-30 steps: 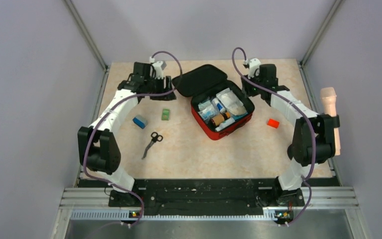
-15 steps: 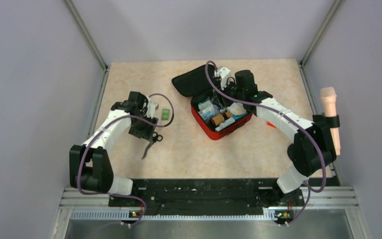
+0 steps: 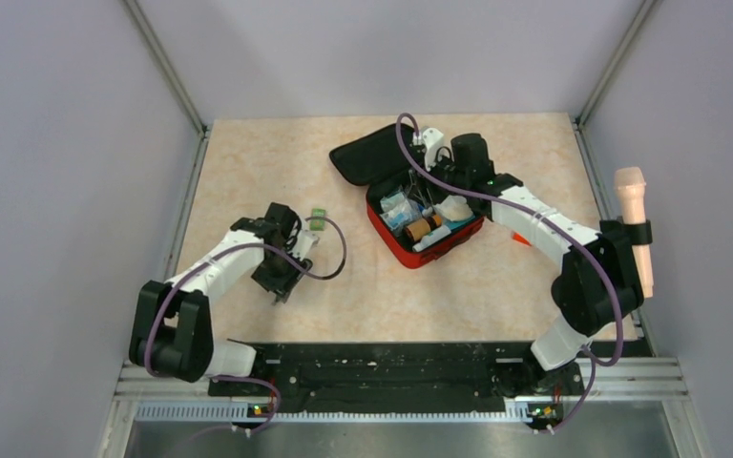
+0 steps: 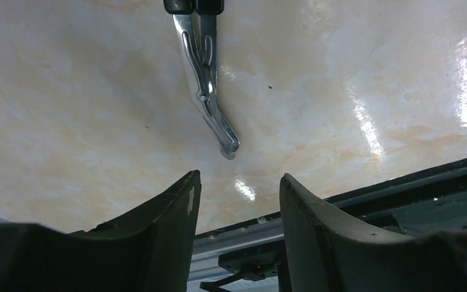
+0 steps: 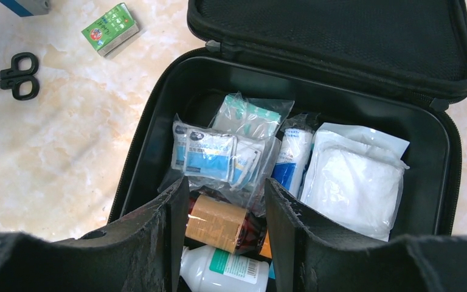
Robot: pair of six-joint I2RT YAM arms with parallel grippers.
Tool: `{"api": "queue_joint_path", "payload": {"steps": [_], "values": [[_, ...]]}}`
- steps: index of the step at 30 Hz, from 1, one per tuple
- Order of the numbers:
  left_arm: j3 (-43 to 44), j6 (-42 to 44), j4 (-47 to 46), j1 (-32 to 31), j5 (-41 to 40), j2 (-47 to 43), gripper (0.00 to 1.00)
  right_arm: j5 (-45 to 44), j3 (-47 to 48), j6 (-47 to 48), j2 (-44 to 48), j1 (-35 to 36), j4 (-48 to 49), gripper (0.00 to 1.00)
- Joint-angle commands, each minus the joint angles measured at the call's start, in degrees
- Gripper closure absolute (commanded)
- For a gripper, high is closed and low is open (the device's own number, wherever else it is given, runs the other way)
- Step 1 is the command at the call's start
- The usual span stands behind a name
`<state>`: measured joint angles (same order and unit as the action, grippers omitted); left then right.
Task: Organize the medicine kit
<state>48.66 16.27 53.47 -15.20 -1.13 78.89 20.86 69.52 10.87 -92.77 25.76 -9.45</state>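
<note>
The medicine kit point(image 3: 403, 250) is a red zip case lying open at mid-table, its black lid point(image 3: 380, 153) folded back. In the right wrist view its black rim point(image 5: 158, 115) holds sachets, a white gauze pack point(image 5: 352, 182), a brown bottle point(image 5: 219, 222) and a white bottle point(image 5: 231, 267). My right gripper point(image 5: 226, 185) is open and empty just above the brown bottle; the top view shows it over the kit point(image 3: 431, 186). My left gripper point(image 4: 238, 178) is open and empty, close above the table just short of the scissors' blade tip point(image 4: 210, 103). From above, the left gripper point(image 3: 281, 275) hides most of the scissors.
A small green box point(image 3: 318, 220) lies left of the kit. A blue box corner point(image 5: 27, 5) shows at the right wrist view's top edge. An orange-red box point(image 3: 519, 239) peeks from under the right arm. A beige cylinder point(image 3: 630, 196) stands at the right edge. The table's front rail point(image 4: 365, 207) is near the left gripper.
The left arm swung from the back left toward the near side and came down over the scissors. The right arm moved in over the open kit, then held still.
</note>
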Motion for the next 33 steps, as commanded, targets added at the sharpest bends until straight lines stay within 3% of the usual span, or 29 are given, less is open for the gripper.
{"api": "queue_joint_path", "payload": {"steps": [1,5,13,20,23,29,33], "values": [[-1.5,0.0,-5.9,-1.8,-1.9,-2.3,0.45,0.9,2.0,-0.8,-0.4,0.7,1.7,0.52],[-2.1,-3.2,-8.9,-2.5,-8.9,0.9,0.45,0.6,1.4,-0.5,0.2,0.7,1.9,0.52],[-2.0,-2.9,-8.6,-4.9,-8.1,7.4,0.56,-0.5,-0.1,0.5,1.2,0.7,2.8,0.51],[-5.0,-3.0,-9.1,-5.4,-10.5,9.9,0.58,-0.7,-0.7,1.0,1.2,0.7,3.5,0.51],[-5.6,-3.0,-10.0,-5.3,-11.9,10.9,0.67,-0.7,-1.0,0.9,1.2,0.7,3.7,0.51],[-6.3,-0.5,-11.0,-4.9,-10.2,13.8,0.99,1.3,0.1,0.2,0.8,0.7,4.0,0.51],[-4.9,2.9,-10.0,-3.3,-3.7,12.5,1.0,14.8,2.9,3.2,0.4,0.7,2.7,0.47]]}}
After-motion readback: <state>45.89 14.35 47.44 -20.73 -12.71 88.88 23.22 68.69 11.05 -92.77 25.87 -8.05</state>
